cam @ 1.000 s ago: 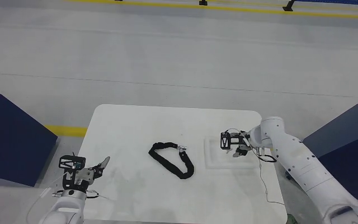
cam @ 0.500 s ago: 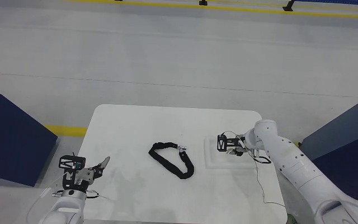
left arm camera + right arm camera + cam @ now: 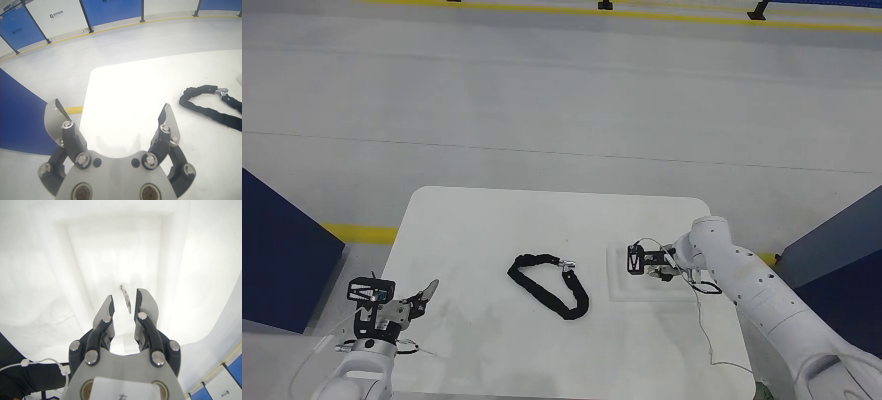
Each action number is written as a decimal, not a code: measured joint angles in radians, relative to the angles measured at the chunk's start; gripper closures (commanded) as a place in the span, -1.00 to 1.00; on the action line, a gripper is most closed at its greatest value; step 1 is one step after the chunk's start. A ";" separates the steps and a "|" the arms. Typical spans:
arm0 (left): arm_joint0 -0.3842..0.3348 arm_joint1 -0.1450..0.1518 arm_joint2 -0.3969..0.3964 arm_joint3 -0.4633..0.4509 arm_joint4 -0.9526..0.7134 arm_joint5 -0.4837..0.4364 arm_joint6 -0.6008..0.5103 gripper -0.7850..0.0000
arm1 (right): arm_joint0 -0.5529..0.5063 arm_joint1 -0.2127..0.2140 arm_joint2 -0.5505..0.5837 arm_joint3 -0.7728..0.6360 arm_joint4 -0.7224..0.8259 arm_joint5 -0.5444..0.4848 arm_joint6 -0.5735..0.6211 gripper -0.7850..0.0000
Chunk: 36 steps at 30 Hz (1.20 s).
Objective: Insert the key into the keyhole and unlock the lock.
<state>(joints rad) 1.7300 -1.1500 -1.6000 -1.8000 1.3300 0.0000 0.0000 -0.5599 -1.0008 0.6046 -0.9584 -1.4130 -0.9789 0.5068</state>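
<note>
White table [image 3: 472, 220], shallow tray [image 3: 113, 247]: right gripper [image 3: 124, 294] hangs fingers apart, key [image 3: 127, 299] between them (nearer one finger). Pickup step, I judge; next calls for a square close. Left gripper [image 3: 111, 103] spread empty, chain lock [image 3: 200, 89] well beyond its fingertips.

Wide table [image 3: 472, 230] gap between left jaws and chain lock [image 3: 196, 89], key [image 3: 126, 298] between parted right jaws, tray [image 3: 171, 256] walls close alongside

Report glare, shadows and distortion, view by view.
Right wrist view: glare washes out the tray, yet the key stands dark by the right tool. Left wrist view: left tool casts faint shadows on the table; edges curve. Top view: even light on the lock.
</note>
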 measured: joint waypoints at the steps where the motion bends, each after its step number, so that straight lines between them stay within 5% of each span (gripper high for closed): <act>1: 0.000 0.000 0.000 0.000 0.000 0.000 0.000 -1.00 | -0.001 -0.001 0.000 0.000 -0.001 -0.001 -0.001 0.65; 5: 0.000 0.000 0.000 0.000 0.000 0.000 0.000 -1.00 | -0.004 -0.002 0.004 -0.004 -0.008 -0.004 0.001 1.00; 21: 0.000 0.000 0.000 0.000 0.000 0.000 0.000 -1.00 | -0.061 0.028 0.062 -0.134 -0.036 0.003 0.054 1.00; 36: 0.000 0.000 0.000 0.000 0.000 0.000 0.000 -1.00 | -0.205 0.077 0.140 -0.332 -0.174 0.138 0.102 1.00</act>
<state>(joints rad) 1.7300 -1.1500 -1.6000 -1.8000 1.3300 0.0000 0.0000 -0.7646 -0.9240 0.7442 -1.2905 -1.5866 -0.8413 0.6089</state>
